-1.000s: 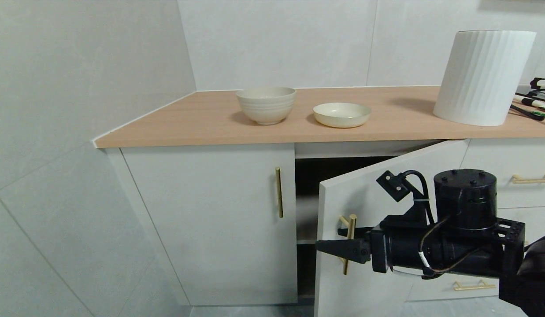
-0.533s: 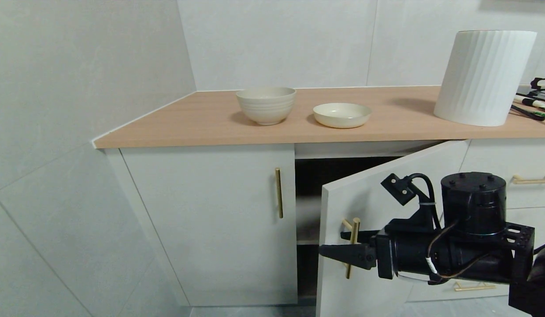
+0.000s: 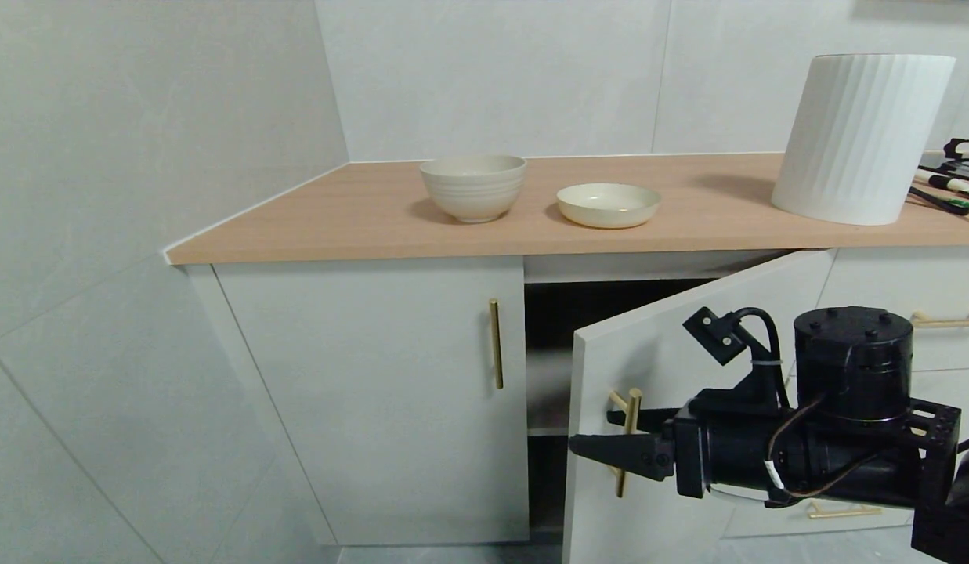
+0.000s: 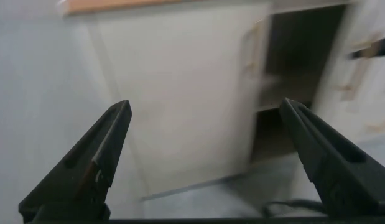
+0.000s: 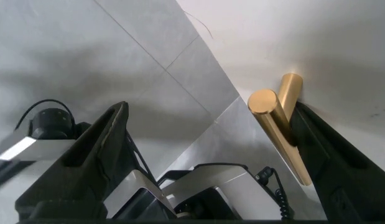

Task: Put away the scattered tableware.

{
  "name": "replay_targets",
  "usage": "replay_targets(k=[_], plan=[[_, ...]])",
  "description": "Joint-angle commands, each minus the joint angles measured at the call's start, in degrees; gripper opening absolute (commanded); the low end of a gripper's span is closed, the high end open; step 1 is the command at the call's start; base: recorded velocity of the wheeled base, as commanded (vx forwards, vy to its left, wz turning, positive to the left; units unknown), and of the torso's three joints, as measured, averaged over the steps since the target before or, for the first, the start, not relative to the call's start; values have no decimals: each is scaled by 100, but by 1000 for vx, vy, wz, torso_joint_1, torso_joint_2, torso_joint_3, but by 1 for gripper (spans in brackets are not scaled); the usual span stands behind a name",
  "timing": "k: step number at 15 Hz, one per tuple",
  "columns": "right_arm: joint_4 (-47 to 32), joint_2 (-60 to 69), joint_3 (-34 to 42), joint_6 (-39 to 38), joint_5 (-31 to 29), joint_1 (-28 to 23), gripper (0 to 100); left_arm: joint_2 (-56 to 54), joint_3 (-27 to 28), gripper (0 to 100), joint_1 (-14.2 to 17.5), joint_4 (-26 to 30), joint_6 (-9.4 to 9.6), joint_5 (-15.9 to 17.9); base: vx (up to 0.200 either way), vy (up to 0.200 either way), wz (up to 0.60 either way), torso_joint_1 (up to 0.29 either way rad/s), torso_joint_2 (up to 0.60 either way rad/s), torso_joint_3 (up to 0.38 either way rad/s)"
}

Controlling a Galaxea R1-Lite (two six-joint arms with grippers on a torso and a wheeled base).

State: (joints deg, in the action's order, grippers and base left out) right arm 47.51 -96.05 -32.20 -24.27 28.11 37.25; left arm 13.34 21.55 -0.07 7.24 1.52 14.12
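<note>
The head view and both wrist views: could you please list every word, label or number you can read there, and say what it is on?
No word, label, number or sign can be read in any view.
Bowl, dish and white ribbed container: plain, no print.
Pens at the right end of the counter: any print is too small to read.
White cable tag: too small to read.

Left pincer spread wide, closed cabinet door, open cupboard

We see a ribbed beige bowl standing upright on the wooden countertop. Near it to the right sits a shallow cream dish, also upright.
</note>
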Motion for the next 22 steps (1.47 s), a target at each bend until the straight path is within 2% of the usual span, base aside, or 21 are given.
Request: replay_targets(k=[1,3,4,5,6,8,11,12,14,15,20,22], plan=[[4,25,3,1,1,1,100,2832,2011,100,-10,137,6,856,0,0,0,0,0,0],[4,95,20,-7,1,63,100,4423,3057,100,-28,-47,-21,1181,0,0,0,0,0,0],[4,104,55,-16,1,124,100,4924,3276,100,-142,-153,-21,1269,0,0,0,0,0,0],[4,104,64,-16,1,133,100,5452,3338,100,-529,-302,-91,1287,0,0,0,0,0,0],[4,104,73,-16,1,142,100,5926,3285,100,-863,-540,-311,1287,0,0,0,0,0,0],[4,113,126,-16,1,142,100,6629,2942,100,-1276,-1234,-829,1295,0,0,0,0,0,0],[4,130,126,-16,1,142,100,6796,1826,100,-2190,-2623,-1840,1295,0,0,0,0,0,0],[4,122,135,-25,1,142,100,6946,1580,100,-2427,-3009,-2112,1383,0,0,0,0,0,0],[39,122,179,-16,1,142,100,7201,1369,100,-2726,-3370,-2139,1383,0,0,0,0,0,0],[110,122,196,-16,1,142,100,7297,1369,0,-2875,-3387,-2156,1383,0,0,0,0,0,0],[180,95,222,-25,1,142,100,7868,1642,0,-2955,-3493,-2200,1313,0,0,0,0,0,0],[180,34,214,-25,1,142,100,8378,1773,0,-2999,-3721,-2104,1234,0,0,0,0,0,0]])
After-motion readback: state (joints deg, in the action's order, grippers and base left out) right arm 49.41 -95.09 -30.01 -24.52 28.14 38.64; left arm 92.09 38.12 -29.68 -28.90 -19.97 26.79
